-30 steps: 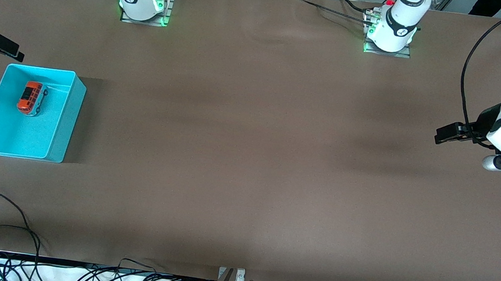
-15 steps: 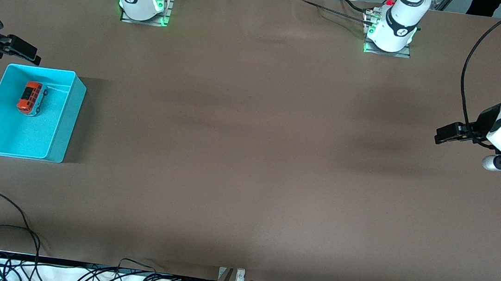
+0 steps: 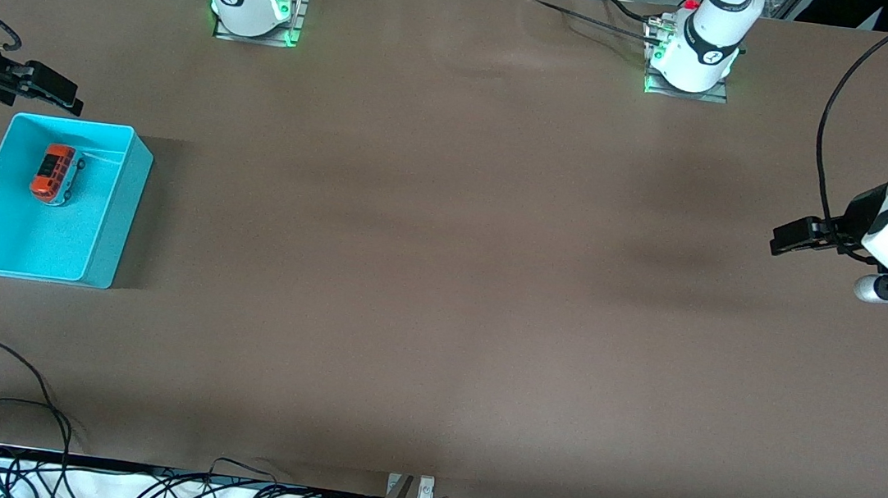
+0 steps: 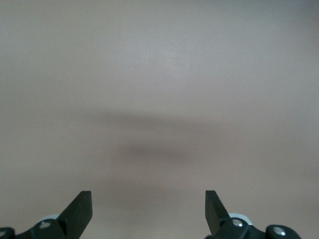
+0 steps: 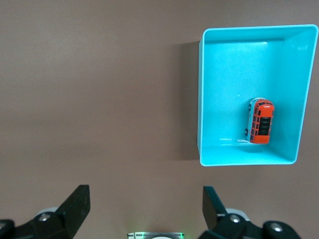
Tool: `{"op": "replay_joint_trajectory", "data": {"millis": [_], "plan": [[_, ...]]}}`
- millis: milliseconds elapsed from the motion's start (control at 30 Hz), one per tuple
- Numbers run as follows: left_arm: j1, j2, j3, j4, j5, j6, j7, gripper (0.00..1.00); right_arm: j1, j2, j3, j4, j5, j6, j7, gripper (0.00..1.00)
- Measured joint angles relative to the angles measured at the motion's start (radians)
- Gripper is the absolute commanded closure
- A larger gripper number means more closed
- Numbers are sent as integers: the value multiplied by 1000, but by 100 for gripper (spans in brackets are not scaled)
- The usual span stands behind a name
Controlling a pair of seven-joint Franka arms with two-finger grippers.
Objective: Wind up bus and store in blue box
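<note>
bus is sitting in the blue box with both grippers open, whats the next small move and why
Probably none beyond parking the arms. The bus lies inside the blue box, touching no gripper. The right gripper is open over the table beside the box, and the left gripper waits open at its own end.

1. Bus point(image 3: 53, 173): small orange-red toy with dark roof panels, upright inside the box, in its upper part.
2. Blue box point(image 3: 108, 205): open turquoise rectangular bin, left of the frame.

Even, soft overhead light — faint blurred shadows, no glare
</note>
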Motion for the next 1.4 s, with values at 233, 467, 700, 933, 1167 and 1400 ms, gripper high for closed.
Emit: {"op": "replay_joint_trajectory", "data": {"millis": [233,467,700,933,1167,1400], "plan": [[0,0,0,0,0,0,0,0,0,0,0,0,0,-7,-35,0],[0,0,0,0,0,0,0,0,0,0,0,1,0,-12,-45,0],[0,-1,0,4,0,2,0,0,0,-3,-1,3,0,-16,-50,0],[0,-12,0,12,0,10,2,0,0,-3,-1,15,-6,-34,-50,0],[5,-23,2,21,0,19,54,0,0,-3,-1,19,-8,-48,-51,0],[16,-31,7,44,0,20,97,0,0,-3,-1,22,-18,-57,-51,0]]}}
